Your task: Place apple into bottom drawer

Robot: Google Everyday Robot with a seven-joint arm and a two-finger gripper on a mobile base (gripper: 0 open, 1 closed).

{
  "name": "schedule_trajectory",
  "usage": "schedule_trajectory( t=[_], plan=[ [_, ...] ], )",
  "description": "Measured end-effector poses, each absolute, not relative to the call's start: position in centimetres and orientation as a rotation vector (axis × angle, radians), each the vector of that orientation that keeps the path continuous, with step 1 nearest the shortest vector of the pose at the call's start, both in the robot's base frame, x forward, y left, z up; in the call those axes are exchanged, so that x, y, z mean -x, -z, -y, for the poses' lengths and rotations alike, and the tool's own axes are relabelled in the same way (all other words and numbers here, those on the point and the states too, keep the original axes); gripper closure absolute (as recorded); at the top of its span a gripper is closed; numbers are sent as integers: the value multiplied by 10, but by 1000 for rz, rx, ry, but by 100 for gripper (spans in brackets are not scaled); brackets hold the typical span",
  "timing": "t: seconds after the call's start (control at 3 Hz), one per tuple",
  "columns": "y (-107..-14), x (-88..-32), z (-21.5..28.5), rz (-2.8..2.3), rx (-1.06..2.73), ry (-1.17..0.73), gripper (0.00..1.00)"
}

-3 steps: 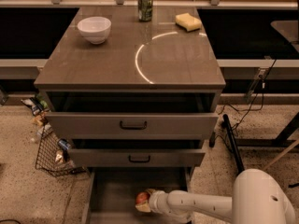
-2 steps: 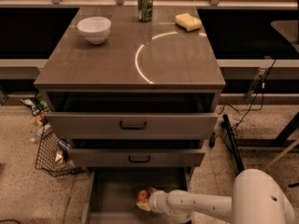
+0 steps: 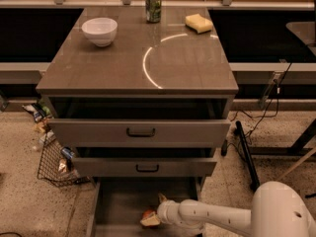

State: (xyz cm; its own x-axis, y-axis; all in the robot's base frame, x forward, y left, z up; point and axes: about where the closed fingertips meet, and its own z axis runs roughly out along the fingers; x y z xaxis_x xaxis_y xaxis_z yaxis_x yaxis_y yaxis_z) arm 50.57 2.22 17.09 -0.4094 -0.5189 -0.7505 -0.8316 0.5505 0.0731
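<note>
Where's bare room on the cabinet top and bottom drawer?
On the cabinet top, the front half is bare; bowl, can and sponge crowd the back. In the bottom drawer, the left floor is free; the gripper and apple take the middle and right.

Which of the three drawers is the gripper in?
The bottom drawer, lowest and pulled out furthest; the gripper is inside it by the apple. The top drawer and middle drawer show dark handles.

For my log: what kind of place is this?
Probably a robotics lab: loose cables on speckled floor, workbenches behind the cabinet. The gripper is down in the bottom drawer, at the apple.
</note>
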Motion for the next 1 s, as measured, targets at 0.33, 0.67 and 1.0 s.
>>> schedule_trajectory(
  t=[0.33, 0.67, 1.0],
  plan=[
    [-213, -500, -22, -2003, 1104, -604, 34],
    [-248, -493, -15, -1954, 1117, -616, 57],
    [-288, -480, 0, -1927, 1106, -621, 81]
  ],
)
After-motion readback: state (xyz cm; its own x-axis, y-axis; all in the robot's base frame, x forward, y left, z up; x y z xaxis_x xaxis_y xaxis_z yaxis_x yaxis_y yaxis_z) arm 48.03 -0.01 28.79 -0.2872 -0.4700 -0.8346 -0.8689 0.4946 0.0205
